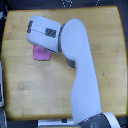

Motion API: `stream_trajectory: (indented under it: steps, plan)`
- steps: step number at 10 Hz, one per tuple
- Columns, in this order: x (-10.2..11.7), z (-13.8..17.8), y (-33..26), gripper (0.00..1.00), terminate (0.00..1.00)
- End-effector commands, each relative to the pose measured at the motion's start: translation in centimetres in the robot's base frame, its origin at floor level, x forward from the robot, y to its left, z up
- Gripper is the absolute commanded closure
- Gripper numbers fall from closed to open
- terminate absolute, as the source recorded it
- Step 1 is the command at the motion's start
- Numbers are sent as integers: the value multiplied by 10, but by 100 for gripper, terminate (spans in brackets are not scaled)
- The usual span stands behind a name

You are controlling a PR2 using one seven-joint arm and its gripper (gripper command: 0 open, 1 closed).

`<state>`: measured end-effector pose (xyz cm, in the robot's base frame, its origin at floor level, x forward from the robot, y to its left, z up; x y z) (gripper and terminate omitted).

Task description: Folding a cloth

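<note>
The pink-magenta cloth (40, 54) lies on the wooden tabletop (30, 85) toward the exterior view's left. Only a small patch of it shows, since my white arm (80, 65) covers most of it. The arm reaches from the bottom edge up and to the left, and its wrist housing (42, 32) sits right over the cloth. The gripper itself is hidden under the housing, so its fingers do not show.
The tabletop has rounded corners and dark surroundings past its edges. A pale object (1, 85) stands at the left edge of the view. The robot's base (95, 122) shows at the bottom.
</note>
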<state>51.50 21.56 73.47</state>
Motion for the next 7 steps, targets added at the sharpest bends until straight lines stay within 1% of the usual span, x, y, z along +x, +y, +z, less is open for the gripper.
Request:
stream_trajectory:
  steps: [1, 2, 3, 4, 5, 6, 7]
  plan:
    - [-4, 36, -9, 0, 0]
    - [4, 50, -1, 0, 0]
    - [5, 54, 3, 0, 0]
    - [3, 68, 15, 0, 0]
    - [3, 89, 14, 0, 0]
    - [10, 115, 13, 0, 0]
    - [16, 125, 12, 0, 0]
